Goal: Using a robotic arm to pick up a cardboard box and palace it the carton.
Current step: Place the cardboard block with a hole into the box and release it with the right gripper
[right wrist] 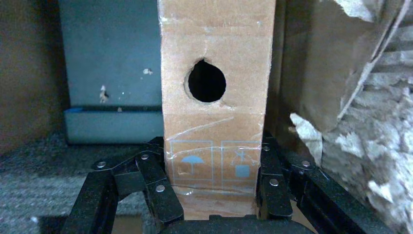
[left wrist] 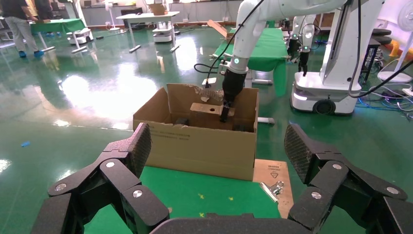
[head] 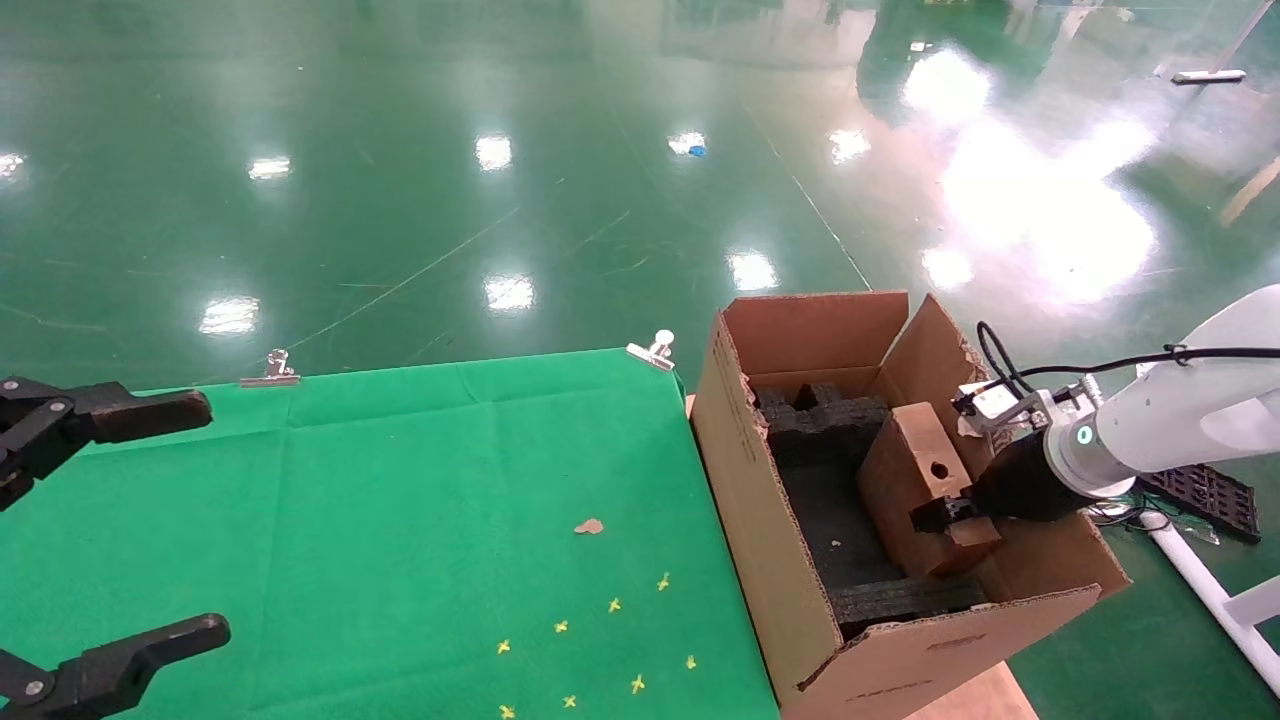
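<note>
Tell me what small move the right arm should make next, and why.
Probably open the jaws. The right gripper is clamped on the cardboard box, already inside the carton over the black foam. The left gripper idles, open, over the green table.

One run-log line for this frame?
right gripper: shut on cardboard box | box inside carton | left gripper: open, over green table

Right robotic arm (head: 1190, 415): white tubular casing, green ring light at the wrist, black cable looped alongside, grey camera block on top. Right pincer (right wrist: 214, 195): black, multi-jointed links with silver screws. Left pincer (left wrist: 214, 170): black throughout, textured finger pads (left wrist: 296, 148), silver screws at each joint.
</note>
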Motion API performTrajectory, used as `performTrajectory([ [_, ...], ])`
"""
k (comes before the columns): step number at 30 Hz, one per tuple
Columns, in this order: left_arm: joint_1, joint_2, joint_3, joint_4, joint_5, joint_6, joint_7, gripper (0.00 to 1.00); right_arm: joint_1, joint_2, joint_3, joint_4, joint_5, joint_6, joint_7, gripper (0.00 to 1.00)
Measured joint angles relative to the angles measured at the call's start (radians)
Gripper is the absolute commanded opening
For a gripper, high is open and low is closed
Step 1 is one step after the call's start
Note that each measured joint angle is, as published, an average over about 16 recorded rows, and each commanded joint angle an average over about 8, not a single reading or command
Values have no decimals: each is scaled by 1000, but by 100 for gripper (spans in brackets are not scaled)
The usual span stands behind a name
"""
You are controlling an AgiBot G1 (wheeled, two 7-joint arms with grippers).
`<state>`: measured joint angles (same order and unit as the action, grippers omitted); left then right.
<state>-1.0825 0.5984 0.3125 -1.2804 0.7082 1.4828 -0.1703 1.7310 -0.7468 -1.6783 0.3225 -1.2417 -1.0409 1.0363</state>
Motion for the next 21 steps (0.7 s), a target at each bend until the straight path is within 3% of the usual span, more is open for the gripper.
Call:
performTrajectory([
  [6,0,0,0,0,0,0,0,100,-12,-17,20,-56,29,1,-65,100],
  [21,0,0,1,0,-1,0,0,100,6,-42,38,-167,56,-48,-143,100],
])
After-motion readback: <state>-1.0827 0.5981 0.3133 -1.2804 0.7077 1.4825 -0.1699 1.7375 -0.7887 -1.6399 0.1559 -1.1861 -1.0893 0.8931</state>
